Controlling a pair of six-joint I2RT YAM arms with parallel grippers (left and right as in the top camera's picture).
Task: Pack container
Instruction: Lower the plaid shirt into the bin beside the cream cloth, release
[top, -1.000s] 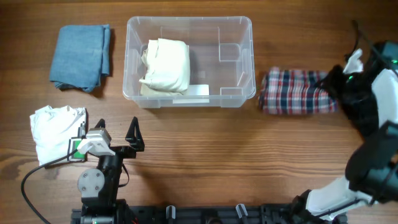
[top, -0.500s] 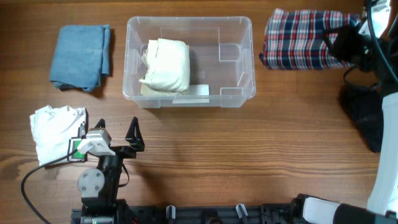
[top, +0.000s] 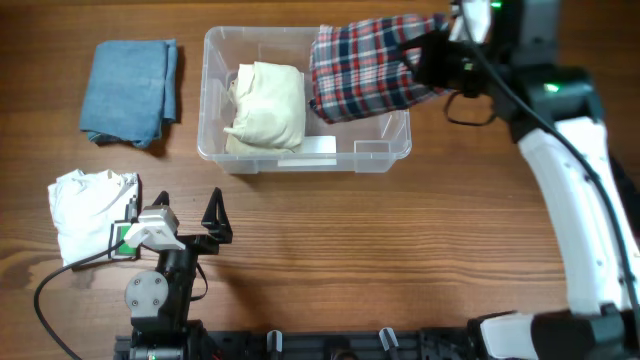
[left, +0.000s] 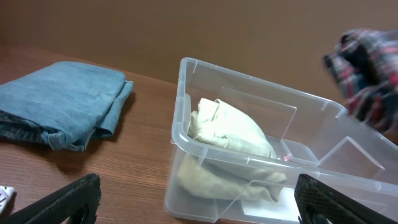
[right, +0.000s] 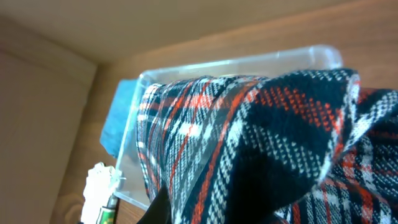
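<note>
The plaid cloth (top: 360, 65) hides the right gripper's (top: 428, 58) jaws in its wrist view, and the bin's (top: 270, 32) far right corner. In the left wrist view it is blurred and cropped at the right; the blue cloth (left: 56, 102) runs off left.

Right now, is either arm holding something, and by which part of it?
The right gripper holds the plaid cloth by one bunched end, above the container. The left gripper holds nothing.
</note>
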